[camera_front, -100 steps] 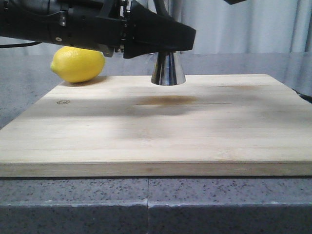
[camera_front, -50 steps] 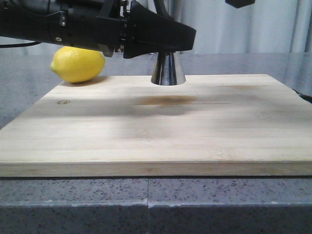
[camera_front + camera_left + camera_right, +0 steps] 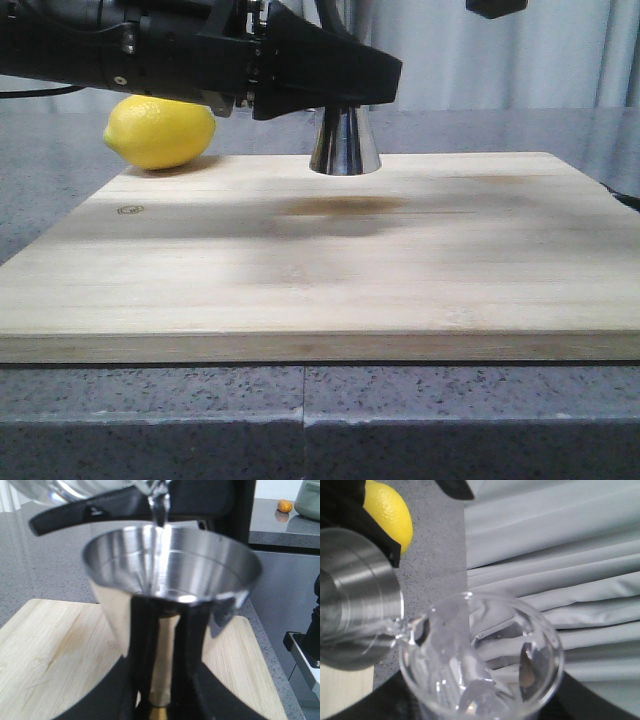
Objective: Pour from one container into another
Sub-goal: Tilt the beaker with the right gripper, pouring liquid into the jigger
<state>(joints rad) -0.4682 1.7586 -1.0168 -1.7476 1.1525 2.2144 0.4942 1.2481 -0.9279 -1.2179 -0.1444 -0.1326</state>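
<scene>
Left wrist view: pouring under way, with a thin clear stream dropping from the lip of the beaker into the wide mouth of the steel jigger and pooling low in the cup. Left hand clamped about the jigger's narrow waist, steadying it upright above the cutting board. Right hand closed round the beaker, held tipped in the air with its lip right at the jigger's rim. Chief hazard, as a judgement: overfilling, given a small cup and a level hard to read through the glare on the steel, so easily run over onto the board. Next hazard: little margin at the rim, so any sideways drift of the beaker, or too steep a tilt, likely to send liquid outside or dribbling down the glass. Also possible: glass lip knocking steel rim and jarring the jigger in its grip. Not ruling out a slip of wet glass between the fingers either. Lemon well off to the side on the surface, beyond the board's far corner, playing no part. Best levelled slowly, with no pulling away before the last drip.
</scene>
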